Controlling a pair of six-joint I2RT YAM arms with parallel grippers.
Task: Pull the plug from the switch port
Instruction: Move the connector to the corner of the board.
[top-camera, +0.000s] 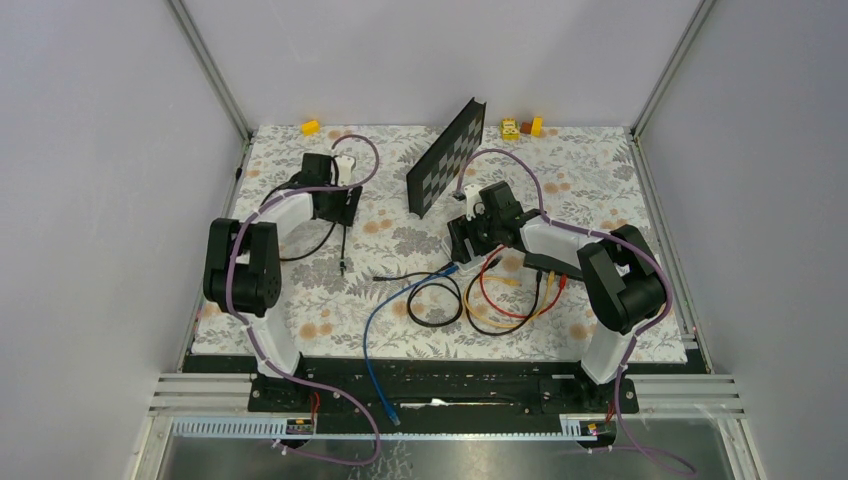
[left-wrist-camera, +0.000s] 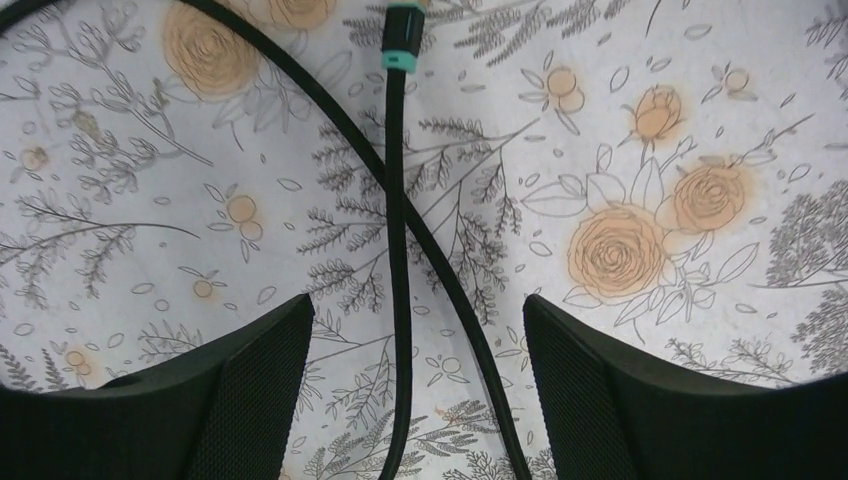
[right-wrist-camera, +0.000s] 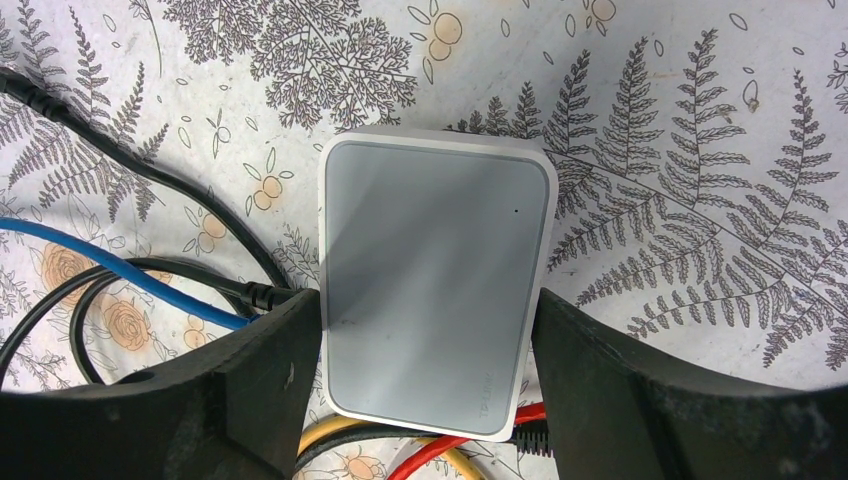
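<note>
Tablecloth: white, grey fern-and-leaf print, orange roses.
Switch: grey top, white rim.
Around it: blue cable, red cable, yellow cable, black cable.
Left wrist view: black lead, teal band.
Checkered board: black, grey squares.
Block: yellow.
Left arm, right arm: black and white, purple wiring.

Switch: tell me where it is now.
Right wrist view: the switch lies on the floral mat between the right gripper's fingers, cables at its lower edge.
</note>
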